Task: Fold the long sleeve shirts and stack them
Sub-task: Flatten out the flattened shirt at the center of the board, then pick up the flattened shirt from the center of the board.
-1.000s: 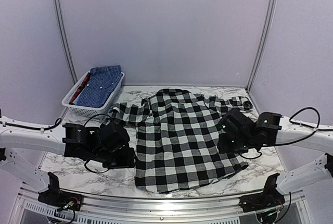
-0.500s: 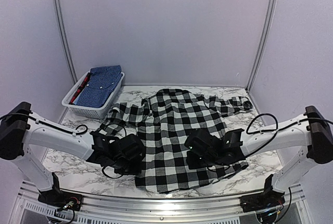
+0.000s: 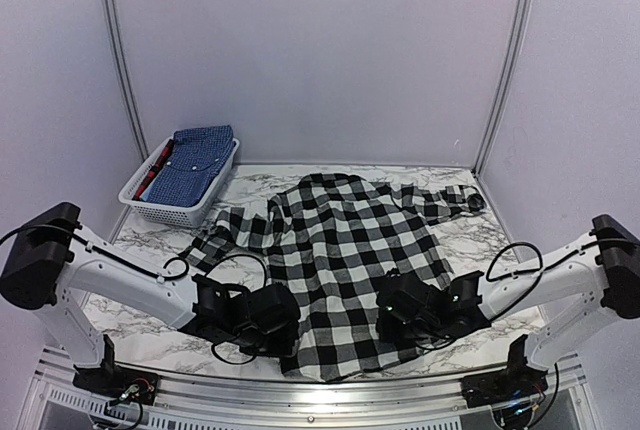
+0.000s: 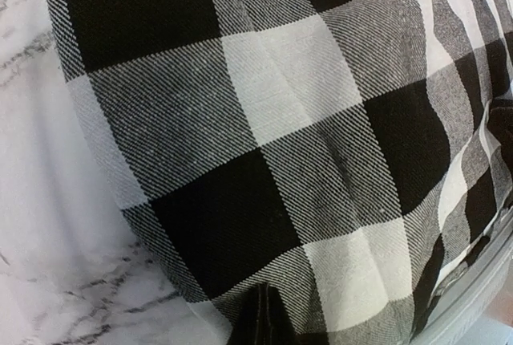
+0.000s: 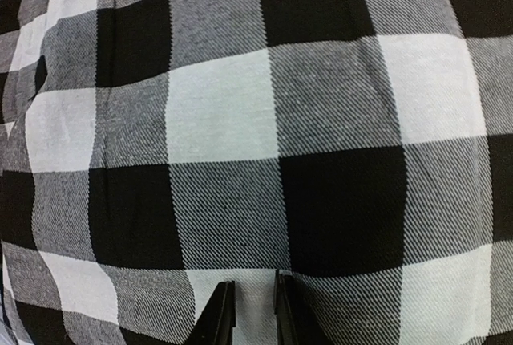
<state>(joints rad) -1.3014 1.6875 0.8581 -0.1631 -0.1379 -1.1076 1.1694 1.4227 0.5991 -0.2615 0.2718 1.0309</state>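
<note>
Item 1, left claw (image 4: 260, 319): I see its fingertips pressed together at the near hem of the checked shirt (image 3: 345, 250), with a corner of cloth pinched between them. Marble table (image 4: 48, 200) shows bare just to this claw's left.

Item 2, right claw (image 5: 252, 313): it is nearly closed, with only a narrow gap between the tips and checked cloth showing in that gap. I cannot tell whether the cloth is actually gripped. This claw sits low on the same shirt, on its near right part.

Item 3, checked shirt: it is spread flat, reaching from both claws away toward the far wall. The sleeves are out to either side at the far end, and the hem lies between the two claws.

Item 4, blue shirt (image 3: 197, 162): it is folded, well beyond the left claw and off to its left. It lies in the white basket (image 3: 150, 205), well apart from both claws.
</note>
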